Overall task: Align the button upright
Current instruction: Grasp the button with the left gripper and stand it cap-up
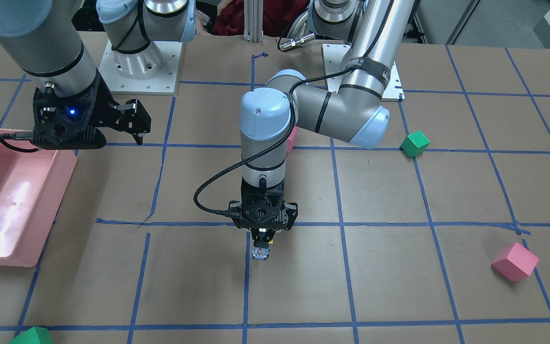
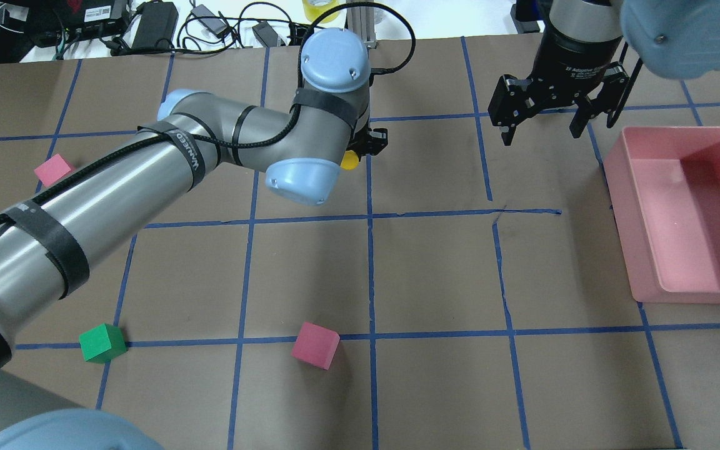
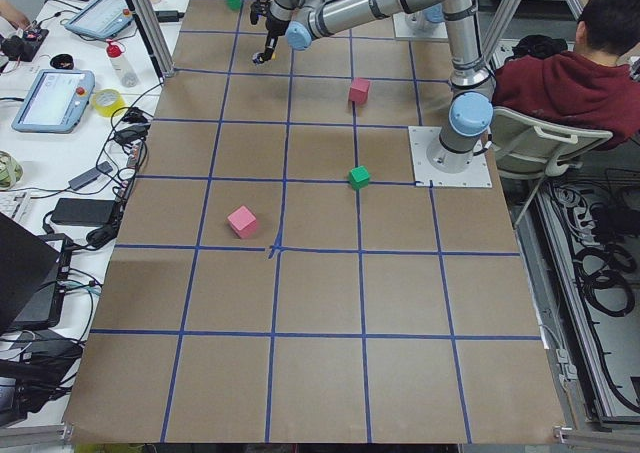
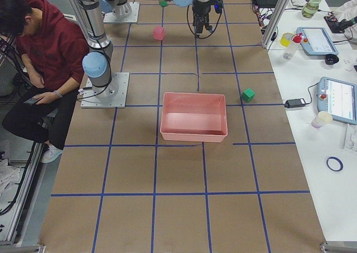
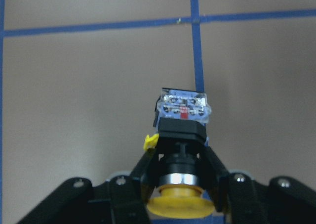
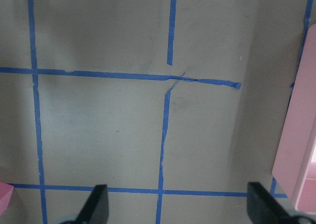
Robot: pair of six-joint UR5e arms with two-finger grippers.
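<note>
**The left claw holds the button with its yellow cap up**

This starts at the side of the brown paper bench [image 1: 399, 286] far from the robot and goes toward the robot. Blue tape lines cut the bench into squares.

At the very edge, on the robot's right side, a green foam cube [image 1: 31, 337] peeks in. A bit further in, on the robot's left side, a pink foam cube [image 1: 515, 261] sits by a blue line.

In the middle, the left claw [image 1: 261, 246] points straight down. Its two fingers are clamped on the black body of the small push button with a round yellow cap and a clear grey base block [image 5: 180, 130]. The cap is up by the claw and the base block points down at the bench. The button is just beside a blue line. It does not touch the bench.

On the robot's right side lies a long pink plastic tray [image 1: 65, 177].

Closer to the robot sits a second green foam cube [image 1: 415, 143]. A second pink foam cube [image 1: 292, 138] is half hidden behind the left arm.

The right claw [image 2: 541, 134] hangs in the air near the tray. Its fingers are apart and hold nothing.
</note>
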